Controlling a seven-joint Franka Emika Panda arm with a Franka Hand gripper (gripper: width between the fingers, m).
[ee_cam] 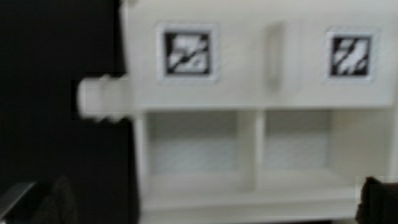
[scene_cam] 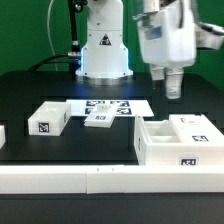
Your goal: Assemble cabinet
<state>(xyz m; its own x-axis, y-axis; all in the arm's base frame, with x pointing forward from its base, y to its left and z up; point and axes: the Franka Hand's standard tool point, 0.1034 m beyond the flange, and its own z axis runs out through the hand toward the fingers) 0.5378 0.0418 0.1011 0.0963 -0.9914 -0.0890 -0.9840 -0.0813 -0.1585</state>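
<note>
Hovering above the cabinet [scene_cam: 160, 146], clear of it, the gripper [scene_cam: 172, 91] hangs with fingers apart.

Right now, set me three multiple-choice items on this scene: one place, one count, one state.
1. Where in the exterior view is the cabinet? A) left B) middle C) right
2. How many tags on it does the wrist view show? A) one B) two C) four
3. The hand is: A) open B) shut on the cabinet C) shut, empty
Answers: C, it sits at that view's right; B, two tags side by side; A, its fingers stand wide apart, gripping nothing.
</note>
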